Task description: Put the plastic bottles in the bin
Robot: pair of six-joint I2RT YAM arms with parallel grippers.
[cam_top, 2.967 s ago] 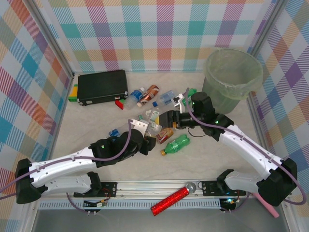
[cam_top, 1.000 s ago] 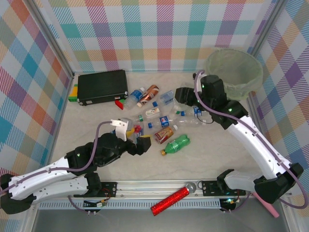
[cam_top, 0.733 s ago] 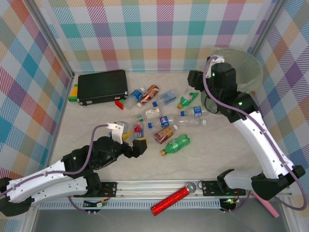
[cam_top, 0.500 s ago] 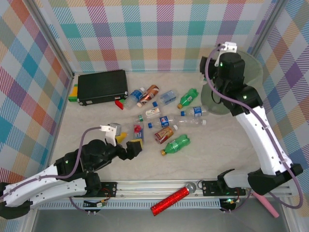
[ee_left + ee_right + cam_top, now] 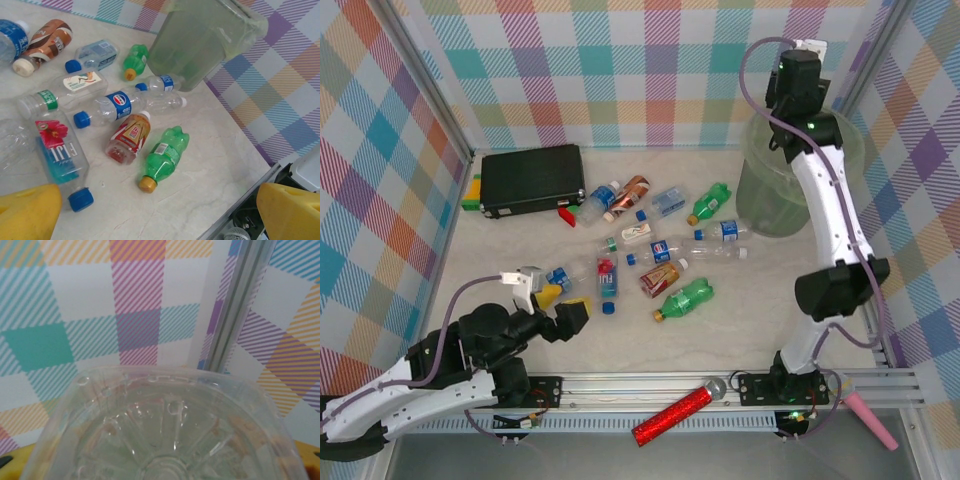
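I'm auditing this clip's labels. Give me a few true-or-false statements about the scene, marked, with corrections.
1. The left jaws stand open, holding nothing. True.
2. The black case sits inside the bin. False: the black case lies on the table, far from the bin.
3. The right jaws hold a clear bottle. True.
4. The green bottle nearest the rail has no cap. False: this green bottle has an orange-brown cap.
5. The red glittery tube lies on the near rail. True.
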